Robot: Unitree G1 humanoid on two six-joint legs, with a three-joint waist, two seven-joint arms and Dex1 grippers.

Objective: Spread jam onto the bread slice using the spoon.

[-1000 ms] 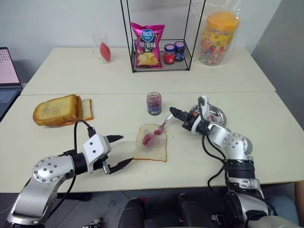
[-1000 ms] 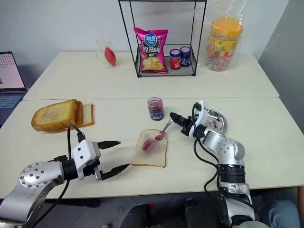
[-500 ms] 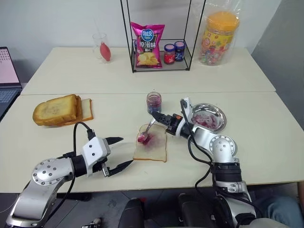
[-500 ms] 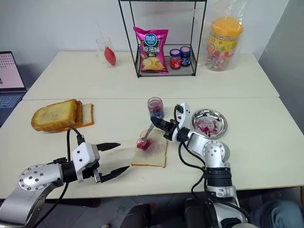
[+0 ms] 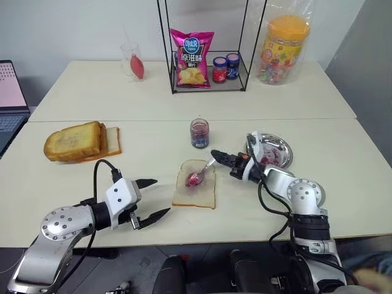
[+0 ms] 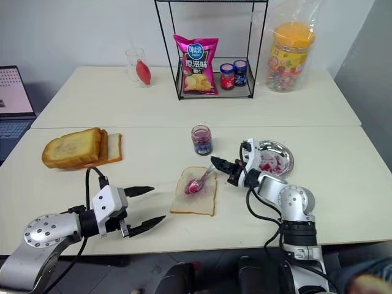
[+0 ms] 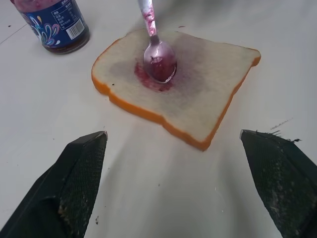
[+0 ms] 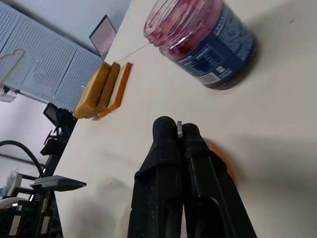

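The bread slice (image 5: 197, 195) lies flat near the table's front, with a purple-red smear of jam (image 7: 146, 82) at its centre. The spoon's (image 5: 197, 176) stained bowl rests on that smear, its handle rising toward the right. My right gripper (image 5: 215, 154) is shut on the spoon's handle end, reaching in from the right just above the bread's far right corner. The glass jam jar (image 5: 198, 133) stands open just behind the bread. My left gripper (image 5: 158, 196) hovers open to the left of the bread, holding nothing.
A stack of toasted slices (image 5: 79, 141) lies at the left. A metal plate (image 5: 277, 150) with red smears sits right of my right gripper. At the back stand a wire rack (image 5: 205, 58) with chips and two small jars, a candy tub (image 5: 283, 46) and a glass (image 5: 130, 60).
My right gripper carried the spoon left across the bread, then drew it back right; the bowl went from the far right corner to the left edge and now sits at the centre. The left gripper stayed put.
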